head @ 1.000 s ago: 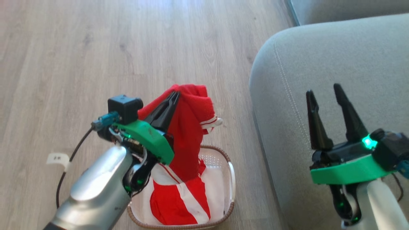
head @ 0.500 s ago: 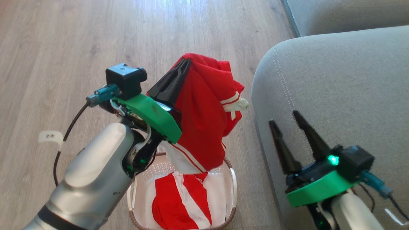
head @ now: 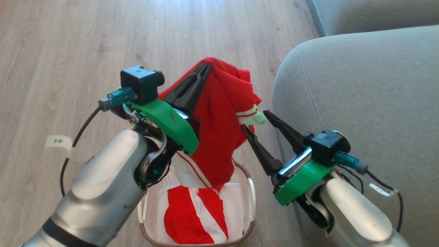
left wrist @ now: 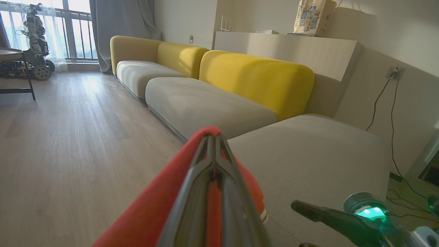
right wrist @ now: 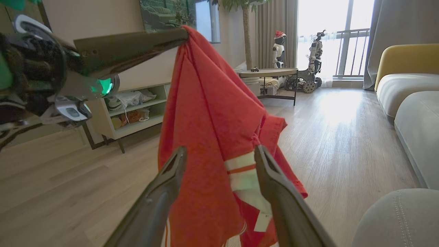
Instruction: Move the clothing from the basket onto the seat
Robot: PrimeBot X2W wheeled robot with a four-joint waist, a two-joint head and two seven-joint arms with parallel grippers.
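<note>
A red garment with white trim (head: pixel 219 123) hangs from my left gripper (head: pixel 207 66), which is shut on its top fold above the basket (head: pixel 252 192). Its lower end still reaches into the basket, where more red and white clothing (head: pixel 195 216) lies. My right gripper (head: pixel 255 120) is open at the garment's right edge. In the right wrist view its fingers (right wrist: pixel 220 149) straddle the white-striped hem (right wrist: pixel 241 171). The left wrist view has the shut fingers (left wrist: pixel 214 137) pinching red cloth. The grey seat (head: pixel 370 85) lies just right of the basket.
Wooden floor (head: pixel 103 41) surrounds the basket, with a white tag (head: pixel 58 141) on a cable at the left. Another grey cushion (head: pixel 370 12) lies beyond the seat. Yellow backrests (left wrist: pixel 257 75) line the sofa. A low table (right wrist: pixel 269 72) and a shelf unit (right wrist: pixel 133 109) stand farther off.
My left gripper has lifted the red garment higher out of the basket. My right gripper has swung left from over the seat to the garment's hanging edge, still open.
</note>
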